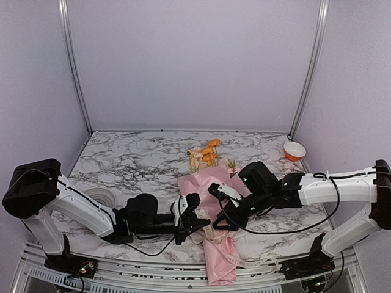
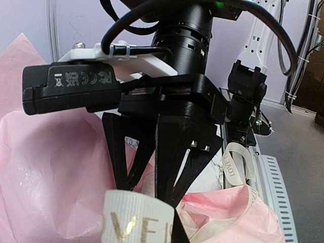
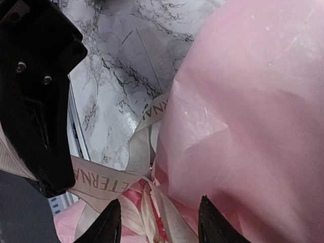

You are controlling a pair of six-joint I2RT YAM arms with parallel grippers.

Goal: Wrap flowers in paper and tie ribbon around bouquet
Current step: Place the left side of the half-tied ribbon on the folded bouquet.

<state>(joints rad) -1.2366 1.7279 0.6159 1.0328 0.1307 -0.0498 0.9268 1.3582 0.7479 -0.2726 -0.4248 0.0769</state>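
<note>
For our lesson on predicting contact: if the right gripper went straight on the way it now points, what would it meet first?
The right gripper would probably meet the cream ribbon strands crossing just ahead, then the pink paper; depth is unclear.

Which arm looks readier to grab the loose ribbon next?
Probably the right. The right gripper hangs open directly over ribbon strands on the bouquet, while the left gripper is busy, shut on the ribbon.
</note>
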